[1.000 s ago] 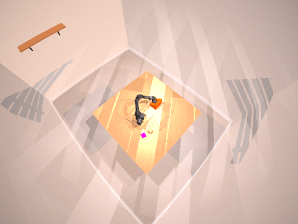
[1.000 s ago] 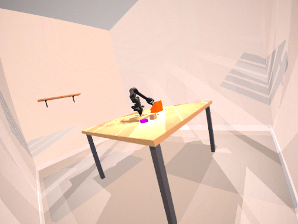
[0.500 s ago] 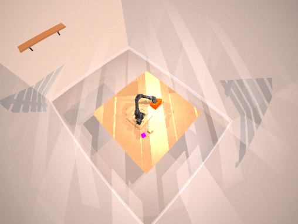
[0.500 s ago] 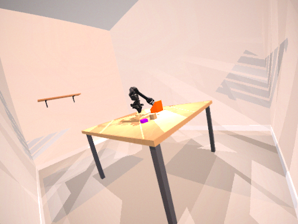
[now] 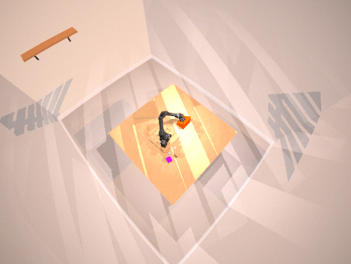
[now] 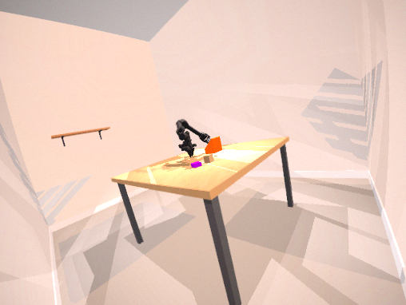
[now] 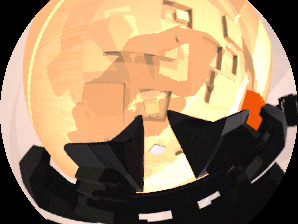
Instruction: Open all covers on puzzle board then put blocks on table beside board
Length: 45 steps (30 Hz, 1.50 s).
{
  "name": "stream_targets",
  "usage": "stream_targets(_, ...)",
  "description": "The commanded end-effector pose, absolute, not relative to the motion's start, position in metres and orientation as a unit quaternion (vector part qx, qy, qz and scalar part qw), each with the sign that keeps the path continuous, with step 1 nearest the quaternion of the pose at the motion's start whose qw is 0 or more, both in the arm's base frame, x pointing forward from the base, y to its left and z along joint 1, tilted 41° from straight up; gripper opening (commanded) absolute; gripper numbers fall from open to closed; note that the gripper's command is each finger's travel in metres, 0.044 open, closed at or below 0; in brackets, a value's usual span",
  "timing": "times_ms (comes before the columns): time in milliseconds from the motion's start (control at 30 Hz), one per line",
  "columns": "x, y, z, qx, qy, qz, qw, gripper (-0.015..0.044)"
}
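In the top view, the arm (image 5: 161, 124) (image 6: 181, 124) is arched toward nine o'clock from the orange block-shaped piece (image 5: 184, 122) (image 6: 213, 145) (image 7: 254, 107), then bent down toward six. The hand (image 5: 163, 145) (image 6: 191, 155) (image 7: 155, 115) is pointed downward over the puzzle board (image 5: 174, 137) (image 7: 103, 95), released, fingers parted, nothing grasped. The purple block (image 5: 168, 159) (image 6: 196, 164) is seen on the counter (image 5: 173, 193) (image 6: 172, 180) (image 7: 45, 60), beside the board, between five and six o'clock from the hand.
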<state>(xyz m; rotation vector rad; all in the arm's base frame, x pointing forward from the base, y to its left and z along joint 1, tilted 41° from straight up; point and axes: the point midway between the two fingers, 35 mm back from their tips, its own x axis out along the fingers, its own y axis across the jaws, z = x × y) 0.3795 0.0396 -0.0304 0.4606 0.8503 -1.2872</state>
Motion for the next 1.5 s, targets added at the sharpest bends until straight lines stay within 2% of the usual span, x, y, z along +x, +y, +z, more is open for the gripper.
stream_targets(0, 0.379, 0.038, -0.032, 0.202, 0.380, -0.577, 0.694, 0.0144)
stream_targets(1467, 0.380, 0.024, -0.048, 0.202, 0.380, -0.577, 0.694, 0.0144)
